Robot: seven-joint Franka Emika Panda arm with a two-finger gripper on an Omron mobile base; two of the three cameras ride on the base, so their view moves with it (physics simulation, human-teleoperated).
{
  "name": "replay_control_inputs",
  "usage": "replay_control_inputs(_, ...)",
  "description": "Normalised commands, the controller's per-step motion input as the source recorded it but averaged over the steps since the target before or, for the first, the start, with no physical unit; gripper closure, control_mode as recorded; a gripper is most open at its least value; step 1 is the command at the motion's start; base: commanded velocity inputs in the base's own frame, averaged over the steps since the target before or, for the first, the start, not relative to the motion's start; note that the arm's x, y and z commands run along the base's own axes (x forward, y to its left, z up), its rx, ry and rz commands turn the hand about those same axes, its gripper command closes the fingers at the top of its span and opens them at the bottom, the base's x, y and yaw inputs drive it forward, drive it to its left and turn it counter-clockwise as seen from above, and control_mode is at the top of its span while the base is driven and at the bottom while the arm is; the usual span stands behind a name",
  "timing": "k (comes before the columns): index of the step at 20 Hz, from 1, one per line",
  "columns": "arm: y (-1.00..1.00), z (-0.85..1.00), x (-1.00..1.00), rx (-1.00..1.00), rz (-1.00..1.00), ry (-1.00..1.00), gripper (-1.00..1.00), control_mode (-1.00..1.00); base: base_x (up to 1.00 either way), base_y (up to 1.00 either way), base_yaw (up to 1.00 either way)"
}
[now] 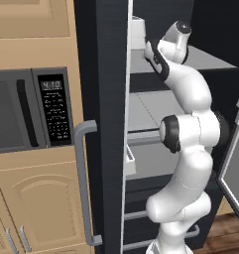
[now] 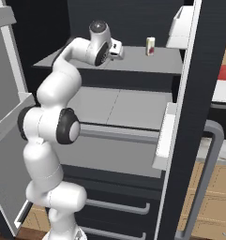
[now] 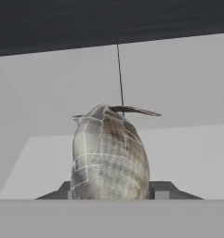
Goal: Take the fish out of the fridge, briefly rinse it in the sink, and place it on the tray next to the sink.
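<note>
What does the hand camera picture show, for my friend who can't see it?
A silvery-grey fish sits right between the gripper's two dark finger tips, its thin tail pointing away. Under and behind it is a pale grey shelf of the fridge, with the dark back wall above.

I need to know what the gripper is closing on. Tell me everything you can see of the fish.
In the hand view the fish shows close up, end-on, as a rounded silvery-grey and brownish body with a pale scale pattern and a thin dark fin or tail sticking out at its top. It sits between the gripper's two dark finger tips, which flank its lower sides, above a pale grey shelf of the fridge. Whether it rests on the shelf cannot be told.
</note>
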Motion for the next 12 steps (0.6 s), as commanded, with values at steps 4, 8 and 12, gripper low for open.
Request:
replay_control_inputs(4,0.07,0.00,-0.84,0.00,0.00,-0.10,1.00,-1.00,0.00,0.00,0.00)
replay_control_inputs(8,0.23,0.02,-0.99,-0.01,0.00,-0.18,1.00,-1.00,0.00,0.00,0.00)
replay_control_inputs(12,0.27,0.17,-1.00,0.00,0.01,-0.23,1.00,-1.00,0.00,0.00,0.00)
